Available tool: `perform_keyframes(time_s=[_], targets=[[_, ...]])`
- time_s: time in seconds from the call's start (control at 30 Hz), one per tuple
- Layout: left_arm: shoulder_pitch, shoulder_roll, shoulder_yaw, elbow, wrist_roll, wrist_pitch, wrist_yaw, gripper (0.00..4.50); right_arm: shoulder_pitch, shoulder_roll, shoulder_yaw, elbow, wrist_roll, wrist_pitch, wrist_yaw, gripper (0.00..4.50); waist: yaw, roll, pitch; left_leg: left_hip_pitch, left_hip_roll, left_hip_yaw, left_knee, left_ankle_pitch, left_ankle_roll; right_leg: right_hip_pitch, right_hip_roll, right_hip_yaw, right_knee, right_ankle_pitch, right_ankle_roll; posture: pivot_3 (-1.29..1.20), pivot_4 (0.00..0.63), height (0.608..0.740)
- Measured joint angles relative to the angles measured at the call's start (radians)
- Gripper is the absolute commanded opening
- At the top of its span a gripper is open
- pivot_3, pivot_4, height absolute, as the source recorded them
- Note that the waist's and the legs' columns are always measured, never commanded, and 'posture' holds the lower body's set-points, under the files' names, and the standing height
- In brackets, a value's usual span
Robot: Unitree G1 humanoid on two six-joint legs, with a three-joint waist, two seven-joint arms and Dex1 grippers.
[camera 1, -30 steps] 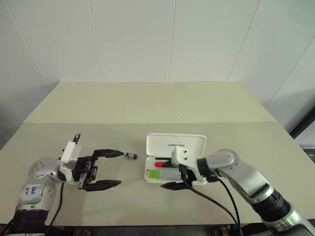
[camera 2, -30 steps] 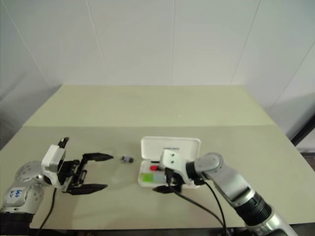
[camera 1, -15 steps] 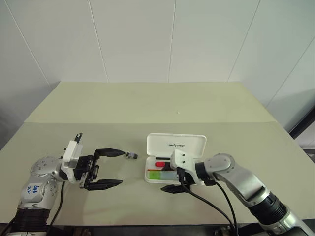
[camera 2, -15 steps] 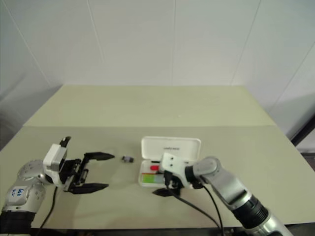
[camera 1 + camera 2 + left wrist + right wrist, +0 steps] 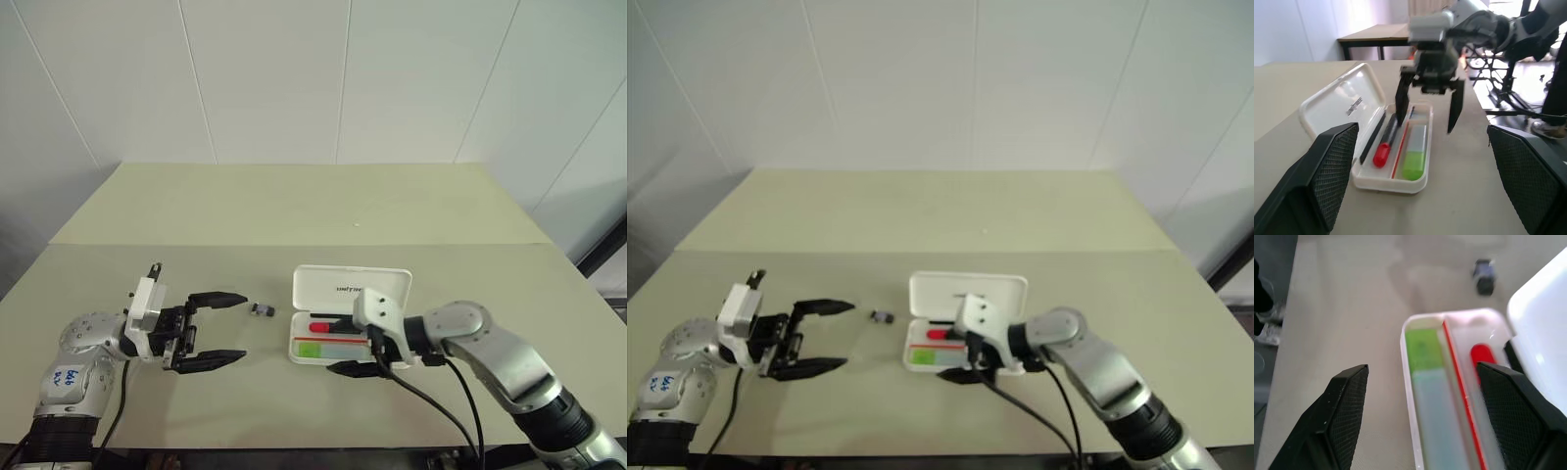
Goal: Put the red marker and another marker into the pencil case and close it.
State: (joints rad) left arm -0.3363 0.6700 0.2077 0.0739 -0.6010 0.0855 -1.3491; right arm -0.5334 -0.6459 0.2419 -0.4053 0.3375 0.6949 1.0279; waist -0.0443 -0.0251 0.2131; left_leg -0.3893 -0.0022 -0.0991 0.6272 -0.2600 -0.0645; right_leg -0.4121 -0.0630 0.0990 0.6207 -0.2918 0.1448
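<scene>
Because the red marker (image 5: 1382, 152) and green marker (image 5: 1414, 164) already lie inside the pencil case (image 5: 351, 284), both the right hand (image 5: 364, 355) above the tray and the left hand (image 5: 221, 329) off to the case's left hang spread apart, empty; the lid awaits shutting.

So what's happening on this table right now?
Both markers are already in the open pencil case: the red marker and the green marker lie side by side in its tray, and the lid is not yet closed. The right gripper hangs open just over the tray's near edge, holding nothing. The left gripper waits open to the side, near a small dark piece on the table.
</scene>
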Motion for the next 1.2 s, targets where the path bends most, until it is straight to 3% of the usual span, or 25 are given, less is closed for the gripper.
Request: perform_keyframes(time_s=[0.3,0.53,0.9,1.1,1.2], targets=[[0.021,-0.065,-0.014,-0.034,0.158,0.064,0.373,4.50,0.081,-0.064,-0.152,-0.025,0.118,-0.060,0.060,4.48,0.015,0.000,0.000,0.000,0.000,0.000,0.001,0.000,0.000,0.001,0.000,0.000,0.000,0.000,0.001,0.00,0.150,0.740],[0.031,-0.076,-0.044,-0.059,0.257,0.148,0.555,4.50,0.092,-0.079,-0.185,-0.010,0.120,-0.092,0.047,4.48,0.016,0.000,0.000,0.000,-0.001,0.000,0.001,0.000,0.000,0.001,0.000,0.000,0.000,0.000,0.001,0.00,0.150,0.740],[-0.096,-0.133,-0.170,0.149,0.370,0.068,0.562,4.50,0.122,-0.090,-0.216,0.004,0.122,-0.111,0.026,4.48,0.018,0.000,0.000,0.000,-0.001,0.000,0.001,0.000,0.000,0.001,0.000,0.000,0.000,0.001,0.001,0.00,0.150,0.740],[-0.188,-0.107,-0.197,0.324,0.372,-0.067,0.392,4.50,0.149,-0.112,-0.250,0.001,0.125,-0.111,0.017,4.48,0.017,0.000,0.000,0.000,-0.001,0.000,0.002,0.000,0.000,0.001,0.000,0.000,0.000,0.001,0.001,0.00,0.150,0.740],[-0.307,-0.080,-0.222,0.491,0.378,-0.154,0.252,4.50,0.149,-0.115,-0.251,0.001,0.125,-0.116,0.011,4.48,0.017,0.000,0.000,0.000,-0.001,0.000,0.002,0.001,0.000,0.001,0.001,0.000,0.000,0.002,0.001,0.00,0.150,0.740]])
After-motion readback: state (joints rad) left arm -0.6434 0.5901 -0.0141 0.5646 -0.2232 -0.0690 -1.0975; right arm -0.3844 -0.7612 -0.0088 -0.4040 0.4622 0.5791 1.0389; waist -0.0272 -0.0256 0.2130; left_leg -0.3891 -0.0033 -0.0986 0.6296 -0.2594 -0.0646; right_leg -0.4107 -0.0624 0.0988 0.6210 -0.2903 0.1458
